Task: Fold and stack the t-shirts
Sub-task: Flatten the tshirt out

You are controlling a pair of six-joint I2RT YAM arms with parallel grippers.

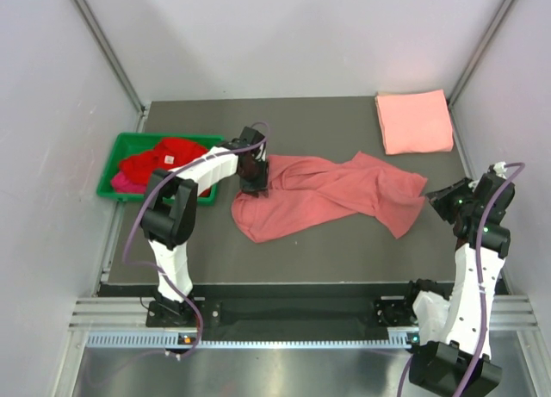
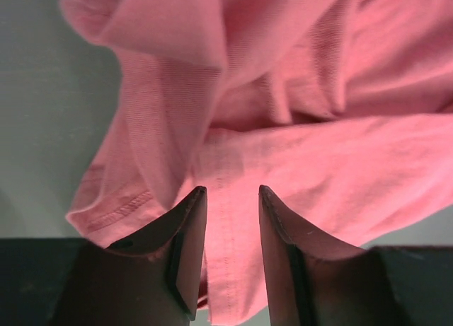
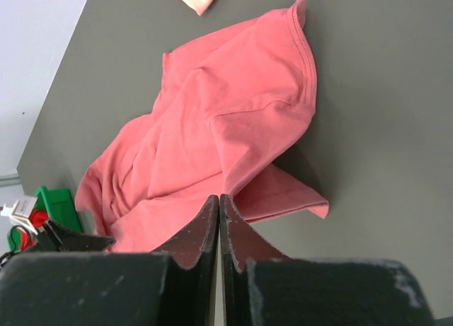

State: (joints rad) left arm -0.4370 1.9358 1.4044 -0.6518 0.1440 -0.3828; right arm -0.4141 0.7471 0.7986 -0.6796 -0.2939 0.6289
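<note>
A dusty rose-red t-shirt [image 1: 327,195] lies crumpled and stretched across the middle of the dark table. My left gripper [image 1: 254,188] is down at its left end. In the left wrist view that gripper [image 2: 230,191] is open, its jaws apart, and the shirt's hemmed cloth [image 2: 283,128] shows in the gap and beyond. A salmon pink t-shirt [image 1: 413,121] lies folded at the back right corner. My right gripper [image 1: 441,199] holds up the crumpled shirt's right end, shut on a pinch of its cloth, facing the shirt [image 3: 212,128].
A green bin [image 1: 116,145] at the left edge holds a bright red t-shirt [image 1: 168,158] and a bit of magenta cloth [image 1: 120,182]. White walls close in the table on the left, right and back.
</note>
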